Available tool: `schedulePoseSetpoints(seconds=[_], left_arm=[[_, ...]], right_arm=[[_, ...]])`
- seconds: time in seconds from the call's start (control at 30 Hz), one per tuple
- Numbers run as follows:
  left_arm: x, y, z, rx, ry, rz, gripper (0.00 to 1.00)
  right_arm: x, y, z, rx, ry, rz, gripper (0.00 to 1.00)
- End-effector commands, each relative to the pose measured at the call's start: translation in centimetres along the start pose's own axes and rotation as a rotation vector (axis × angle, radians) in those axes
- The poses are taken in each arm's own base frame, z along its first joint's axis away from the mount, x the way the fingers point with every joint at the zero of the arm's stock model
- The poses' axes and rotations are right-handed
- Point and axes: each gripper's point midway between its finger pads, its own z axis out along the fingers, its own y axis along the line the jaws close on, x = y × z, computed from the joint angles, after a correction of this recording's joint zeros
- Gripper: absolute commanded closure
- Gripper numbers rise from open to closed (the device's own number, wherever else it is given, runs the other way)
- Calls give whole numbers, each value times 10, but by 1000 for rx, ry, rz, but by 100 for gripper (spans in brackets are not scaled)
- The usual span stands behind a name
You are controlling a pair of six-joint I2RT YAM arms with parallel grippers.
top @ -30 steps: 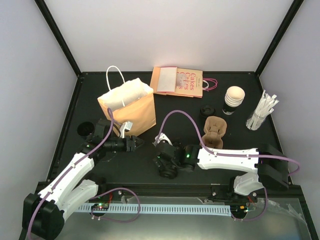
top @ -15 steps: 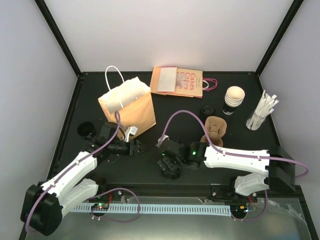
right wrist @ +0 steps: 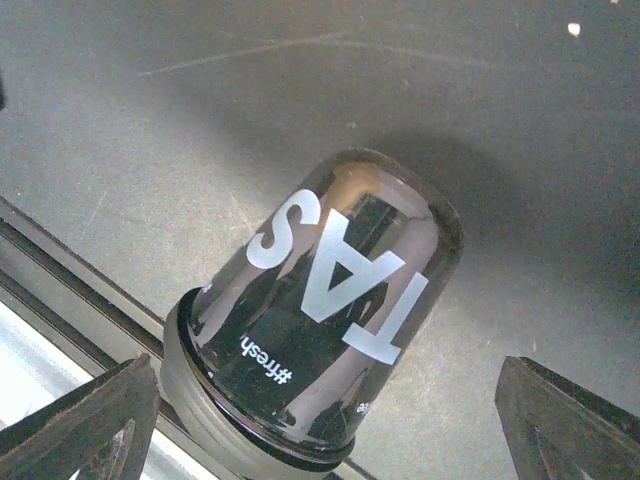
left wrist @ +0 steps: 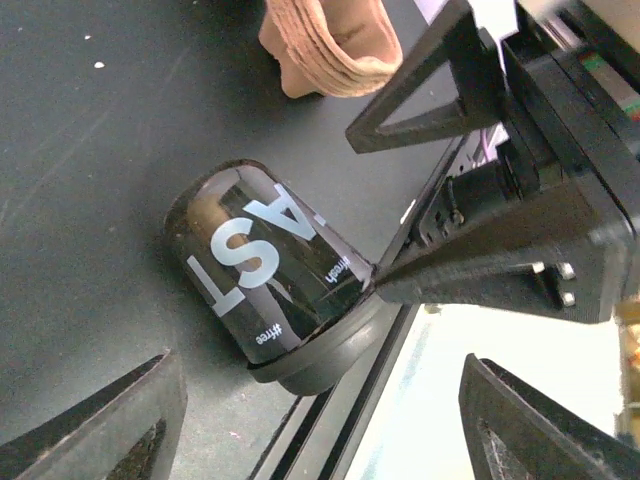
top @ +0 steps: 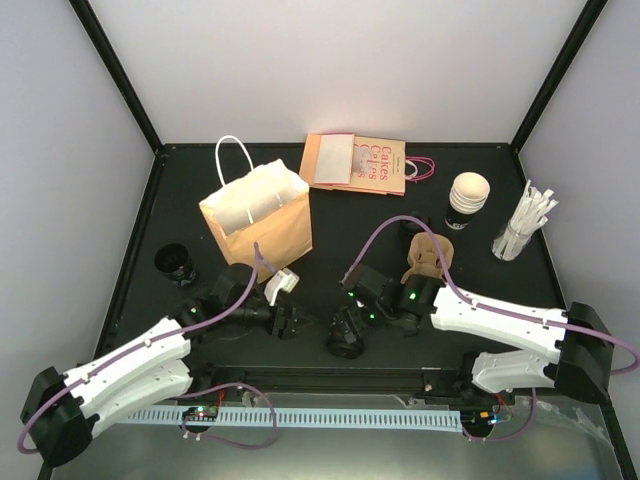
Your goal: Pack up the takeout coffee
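The black table point(top: 175, 200) carries everything, and its biggest item, the brown paper bag point(top: 258, 215), stands upright with its mouth open and white paper showing inside, so the container looks ready. The left arm point(top: 130, 360) reaches in on the near side of the bag, the right arm point(top: 500, 318) from the bag's near right. Behind the bag and to its right lie flat printed paper bags point(top: 356, 163). To the right of the bag sits the brown pulp carrier point(top: 428, 258), with nothing in it that I can see; further right of the bag stand a stack of paper cups and a bundle of white straws point(top: 525, 222). The takeout coffee point(top: 345, 335) is outside the bag, near and a little right of it, by the table's front rail: it lies on its side, lid fitted, lid end toward the rail. The left gripper point(left wrist: 318, 365) faces it with jaws spread wide and nothing between them. The right gripper point(right wrist: 325, 365) hangs over the cup, its jaws also spread wide on either side, pinching nothing; from the left wrist view one of its fingers comes close to the lid, though I cannot tell whether it touches. My judgement: the packing itself has not begun. The lid seems on, but the cup has yet to be gripped, stood up and lowered into the bag.
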Motion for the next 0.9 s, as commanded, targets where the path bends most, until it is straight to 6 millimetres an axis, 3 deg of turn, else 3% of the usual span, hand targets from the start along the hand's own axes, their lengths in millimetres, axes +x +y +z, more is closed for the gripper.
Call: schedulePoseSetpoints(seconds=[0.0,0.27,0.73,0.87], left_arm=[[-9,-8,4,-31,-88,152,20],[-2,-33,22,-22,-68,425,5],[18,-28,58,-167,30,610,7],[22,-23,68,-219,75,649,7]], right_arm=[[13,-9,4,13,75,145,7],[11,-18,8,-54,72,259,11],[-14,-30,18,-84,6,287,18],[-28,-33,23,-131,-6,298,24]])
